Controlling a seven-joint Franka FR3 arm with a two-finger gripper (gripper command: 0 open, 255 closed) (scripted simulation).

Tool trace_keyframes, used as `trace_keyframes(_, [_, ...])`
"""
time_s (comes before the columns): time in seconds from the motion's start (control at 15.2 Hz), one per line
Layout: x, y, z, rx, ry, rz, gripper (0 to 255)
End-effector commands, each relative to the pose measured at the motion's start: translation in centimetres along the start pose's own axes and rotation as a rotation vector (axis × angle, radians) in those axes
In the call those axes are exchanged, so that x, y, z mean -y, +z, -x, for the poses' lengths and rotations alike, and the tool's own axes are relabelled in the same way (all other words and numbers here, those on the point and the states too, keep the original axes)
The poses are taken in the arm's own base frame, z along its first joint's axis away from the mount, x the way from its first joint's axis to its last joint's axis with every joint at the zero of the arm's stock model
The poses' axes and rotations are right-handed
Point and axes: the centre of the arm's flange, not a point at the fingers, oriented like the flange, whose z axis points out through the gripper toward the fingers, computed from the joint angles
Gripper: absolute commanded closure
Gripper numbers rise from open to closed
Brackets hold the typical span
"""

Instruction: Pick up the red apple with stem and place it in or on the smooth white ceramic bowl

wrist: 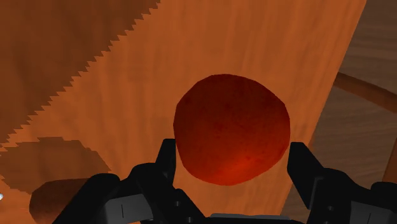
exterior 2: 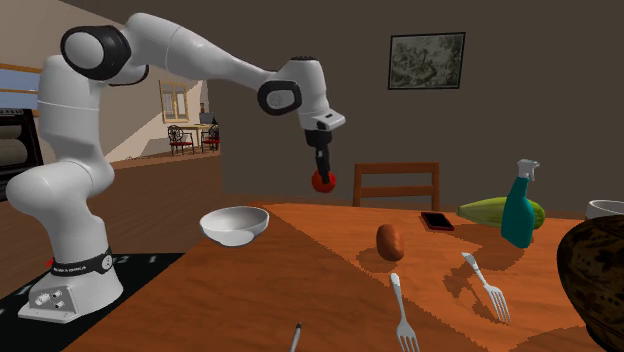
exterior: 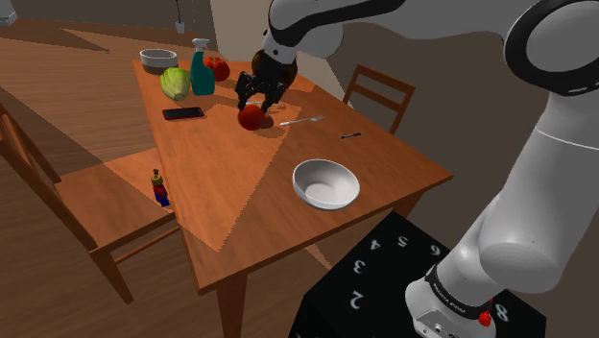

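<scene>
Transport stage, likely | clenched gripper (wrist: 232, 151) on red apple (exterior 2: 323, 181) above table (exterior: 240, 192) | needed next: swing over white bowl (exterior: 326, 203), release.

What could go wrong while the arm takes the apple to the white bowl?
The claw grips the round apple only at its sides, above the table; it may slip and roll away. A second pale bowl stands at the far corner; the near white bowl could be confused with it.
</scene>
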Motion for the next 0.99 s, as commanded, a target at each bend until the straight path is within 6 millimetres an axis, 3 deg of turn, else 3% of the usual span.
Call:
trace_keyframes(0.0, [-1.2,-0.9,2.5,0.000,0.000,0.000,255])
trace_keyframes(0.92, [-7.3,-6.2,19.1,0.000,0.000,0.000,255])
